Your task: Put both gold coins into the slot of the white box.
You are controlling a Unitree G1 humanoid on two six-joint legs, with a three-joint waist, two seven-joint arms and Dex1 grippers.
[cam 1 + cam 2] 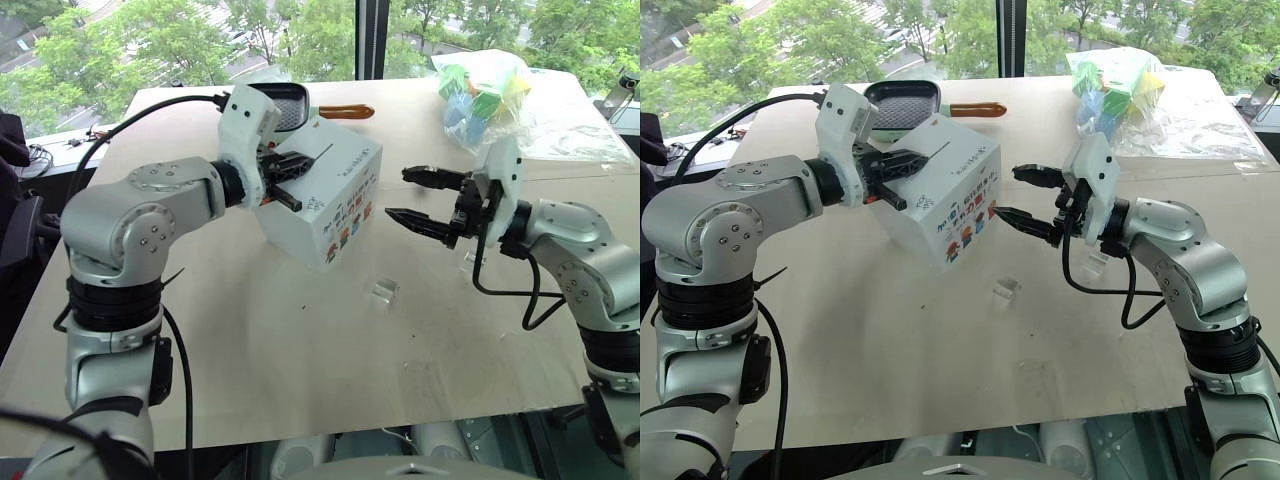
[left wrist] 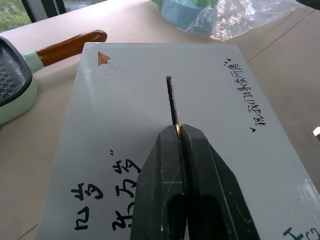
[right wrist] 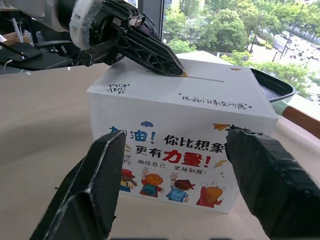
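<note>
While left gripper pinches gold coin at slot of white box, right gripper gapes empty; next: ease jaws, drop.

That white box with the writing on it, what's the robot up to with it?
It is posting coins into the white box. The left gripper pinches a gold coin on edge at the near end of the slot in the box's top. The right gripper hangs open beside the box's cartoon-printed side, holding nothing. A green grill pan and a bag of coloured blocks sit further back.
</note>
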